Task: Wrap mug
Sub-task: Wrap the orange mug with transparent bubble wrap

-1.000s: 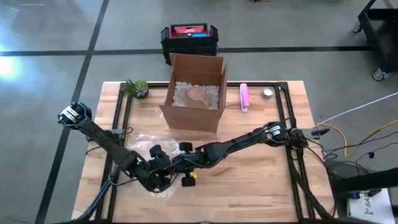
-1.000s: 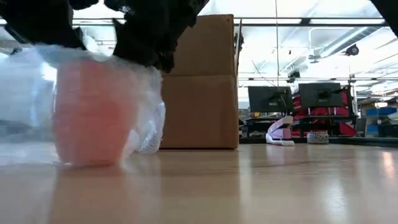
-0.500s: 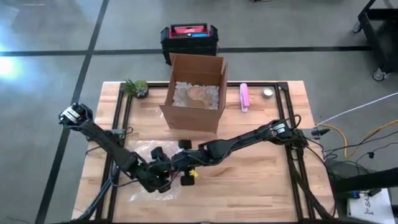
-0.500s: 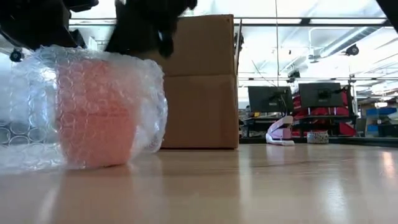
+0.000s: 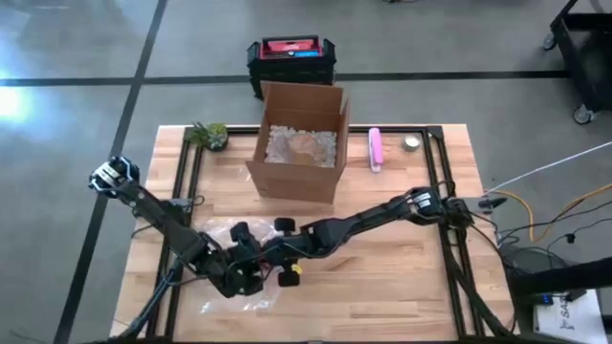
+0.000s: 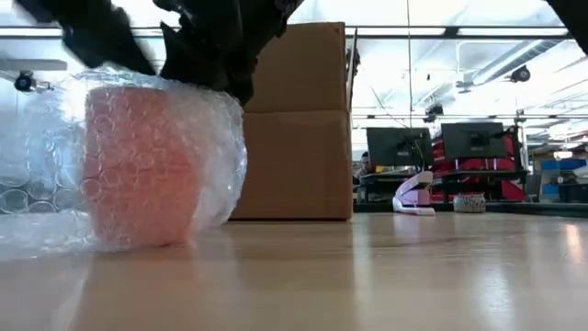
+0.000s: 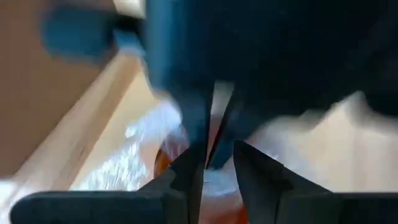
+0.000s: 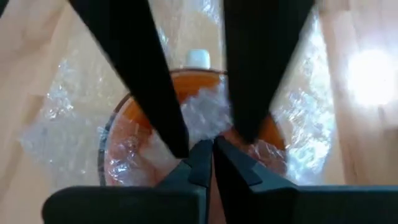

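Mug (image 6: 138, 165) stands upright near bench (image 5: 402, 277) front-left, wrap (image 6: 216, 175) draped over. My right end effector (image 8: 208, 152) pinches wrap into its mouth for tucking; left end effector (image 7: 211, 158) nearly pressed together on wrap there.

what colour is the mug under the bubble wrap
Orange mug, clearest in the right wrist view.

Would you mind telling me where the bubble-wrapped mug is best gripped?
Probably at its rim, from straight above. The mug stands upright inside the bubble wrap, mouth up, and loose film bulges round its sides, so a side grip would likely catch only wrap.
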Robot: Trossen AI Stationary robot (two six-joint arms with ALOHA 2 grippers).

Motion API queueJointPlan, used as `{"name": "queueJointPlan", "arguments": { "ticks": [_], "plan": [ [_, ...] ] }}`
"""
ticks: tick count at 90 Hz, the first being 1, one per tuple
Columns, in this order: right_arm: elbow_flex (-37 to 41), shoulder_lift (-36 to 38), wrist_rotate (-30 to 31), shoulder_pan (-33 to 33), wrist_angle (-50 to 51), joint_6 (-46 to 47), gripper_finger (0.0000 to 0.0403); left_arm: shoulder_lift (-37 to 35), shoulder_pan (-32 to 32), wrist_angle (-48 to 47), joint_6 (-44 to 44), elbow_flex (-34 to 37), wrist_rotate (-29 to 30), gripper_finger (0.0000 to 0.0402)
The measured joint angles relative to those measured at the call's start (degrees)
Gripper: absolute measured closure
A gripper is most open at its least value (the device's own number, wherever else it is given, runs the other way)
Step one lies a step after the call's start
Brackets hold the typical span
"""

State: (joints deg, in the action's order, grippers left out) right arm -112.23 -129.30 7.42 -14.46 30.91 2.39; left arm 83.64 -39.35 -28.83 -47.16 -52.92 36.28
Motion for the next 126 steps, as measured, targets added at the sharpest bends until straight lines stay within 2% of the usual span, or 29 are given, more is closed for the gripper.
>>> {"name": "queueJointPlan", "arguments": {
  "ticks": [11,25,43,56,77,95,109,120,126],
  "plan": [
    [-4.4,0.2,0.0,0.0,6.3,-0.9,0.0401,2.1,0.1,1.4,-2.4,1.1,-0.8,0.0326],
    [-10.6,0.9,0.6,0.0,19.5,-0.9,0.0401,3.0,0.2,1.9,-2.1,1.2,0.0,0.0326],
    [-8.7,0.9,7.6,0.8,29.3,-0.6,0.0401,2.5,0.3,3.0,-1.2,1.3,-0.7,0.0326],
    [-5.0,0.8,6.5,0.5,24.7,-0.2,0.0401,2.5,0.3,3.3,-0.9,1.3,-0.8,0.0326],
    [-6.4,1.2,5.7,-2.4,13.1,-2.8,0.0401,2.5,0.4,3.2,0.0,1.5,-1.0,0.0326],
    [-4.7,0.1,0.3,-2.0,6.9,-2.7,0.0401,2.5,0.5,3.8,-0.1,1.5,-1.0,0.0326],
    [-3.1,-1.5,-0.5,-1.3,7.1,-0.8,0.0401,2.1,0.5,3.4,0.1,0.9,-1.6,0.0326],
    [-2.4,-2.3,-0.9,-1.3,6.9,0.1,0.0401,0.3,0.3,0.9,0.3,-1.9,-4.5,0.0326],
    [-2.3,-2.6,-1.3,-1.4,6.7,0.1,0.0401,-1.6,0.3,0.6,0.5,-3.4,-3.4,0.0326]
  ]
}}
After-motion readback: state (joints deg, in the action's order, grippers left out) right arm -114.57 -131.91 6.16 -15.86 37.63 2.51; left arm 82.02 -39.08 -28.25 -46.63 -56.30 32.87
